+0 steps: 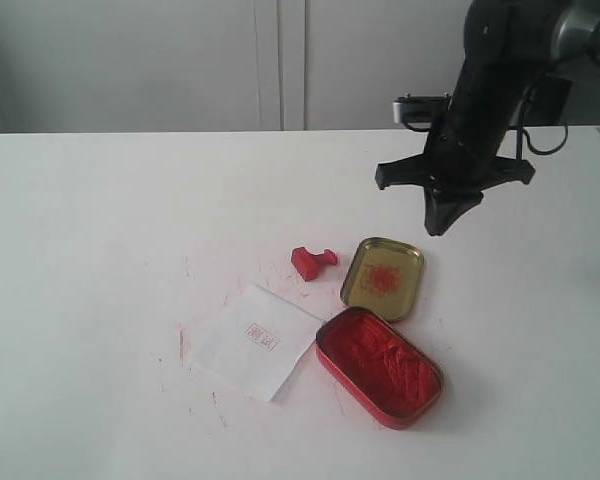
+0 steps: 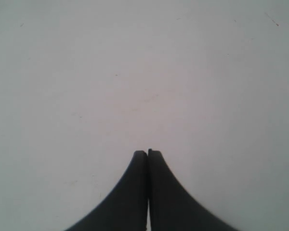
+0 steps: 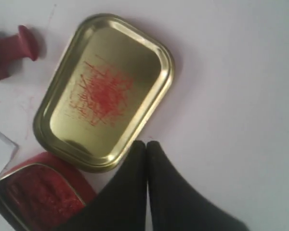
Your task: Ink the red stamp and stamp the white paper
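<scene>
red stamp (image 1: 313, 261), white paper (image 1: 230, 352), gold lid (image 1: 383, 278) smeared red

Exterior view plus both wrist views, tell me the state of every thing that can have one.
red stamp: tipped on its side, not held.
white paper: flat, one red imprint.
ink tin: open.
gold lid: off, inside up, ink-smeared.
left gripper: jaws shut, empty.
right gripper: jaws shut, empty.

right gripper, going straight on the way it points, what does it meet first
Probably the rim of the gold lid; the right gripper points at its edge, so it might land on bare table beside it.
</scene>
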{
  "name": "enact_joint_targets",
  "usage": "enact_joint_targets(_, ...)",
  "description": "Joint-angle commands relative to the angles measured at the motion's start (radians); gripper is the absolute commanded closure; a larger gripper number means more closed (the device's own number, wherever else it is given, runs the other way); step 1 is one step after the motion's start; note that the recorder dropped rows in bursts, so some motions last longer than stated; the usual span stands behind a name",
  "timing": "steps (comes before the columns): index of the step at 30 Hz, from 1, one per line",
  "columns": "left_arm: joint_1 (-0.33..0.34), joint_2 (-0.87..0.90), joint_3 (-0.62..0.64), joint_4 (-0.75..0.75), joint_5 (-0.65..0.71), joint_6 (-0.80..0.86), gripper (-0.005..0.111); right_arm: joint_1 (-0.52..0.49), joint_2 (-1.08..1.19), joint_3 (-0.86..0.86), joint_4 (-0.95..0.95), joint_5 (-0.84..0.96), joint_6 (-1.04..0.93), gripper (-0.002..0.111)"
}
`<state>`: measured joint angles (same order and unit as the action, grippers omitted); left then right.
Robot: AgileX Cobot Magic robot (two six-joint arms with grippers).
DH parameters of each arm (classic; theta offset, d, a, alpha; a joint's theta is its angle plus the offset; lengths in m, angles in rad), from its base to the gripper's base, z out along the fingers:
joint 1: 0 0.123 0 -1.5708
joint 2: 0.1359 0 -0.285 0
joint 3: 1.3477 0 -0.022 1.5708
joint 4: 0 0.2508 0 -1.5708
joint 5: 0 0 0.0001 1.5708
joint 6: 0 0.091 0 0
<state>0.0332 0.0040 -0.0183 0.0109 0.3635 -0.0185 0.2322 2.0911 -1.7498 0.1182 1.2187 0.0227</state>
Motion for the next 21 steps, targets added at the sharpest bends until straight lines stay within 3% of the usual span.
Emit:
enact_joint_targets(1, -0.010, -0.004, 0.007, -0.003, 0.000, -0.003, 0.107, -0.053, -0.047, 0.042, -0.018, 0.002, 0.004, 0.108)
enact_joint_targets(21, -0.010, -0.004, 0.007, -0.003, 0.000, -0.003, 0.107, -0.325, -0.280, 0.317, -0.018, -0.002, -0.029, 0.108)
